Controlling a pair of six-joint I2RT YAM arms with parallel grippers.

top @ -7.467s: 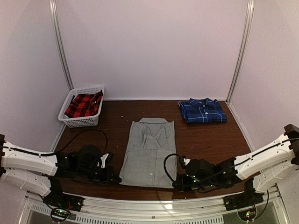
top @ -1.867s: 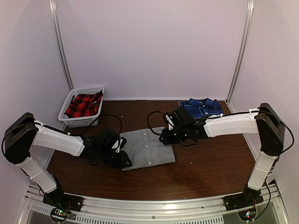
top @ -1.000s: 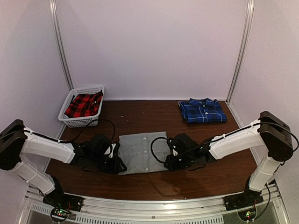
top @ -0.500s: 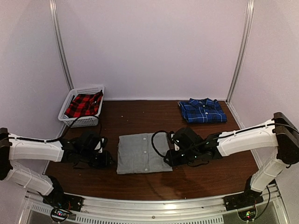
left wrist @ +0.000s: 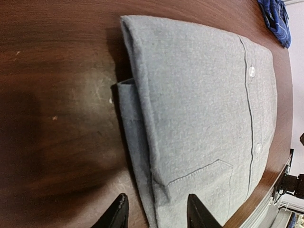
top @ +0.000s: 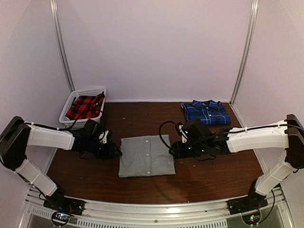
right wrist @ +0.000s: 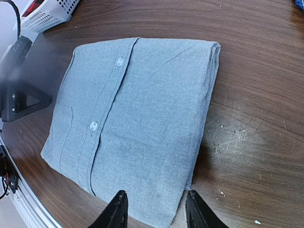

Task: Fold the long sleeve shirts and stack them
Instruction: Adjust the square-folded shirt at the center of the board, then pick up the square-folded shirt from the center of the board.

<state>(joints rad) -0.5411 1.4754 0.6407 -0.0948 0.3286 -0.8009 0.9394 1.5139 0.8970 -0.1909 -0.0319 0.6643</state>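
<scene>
The light grey shirt [top: 146, 156] lies folded into a rectangle mid-table, button placket up. It also shows in the left wrist view [left wrist: 199, 123] and the right wrist view [right wrist: 142, 118]. My left gripper [top: 115, 152] is open and empty at the shirt's left edge; its fingertips [left wrist: 118, 216] straddle that edge. My right gripper [top: 174, 151] is open and empty at the shirt's right edge, fingertips [right wrist: 118, 211] over its corner. The blue plaid shirt [top: 205, 112] lies folded at the back right.
A white basket [top: 83, 108] holding a red and black plaid garment [top: 85, 106] stands at the back left. White walls enclose the table on three sides. A metal rail [top: 156, 213] runs along the near edge.
The grey shirt, long and flat before, was folded in half. Both grippers have since let go, moved back along its sides and now rest open at its left and right edges.
</scene>
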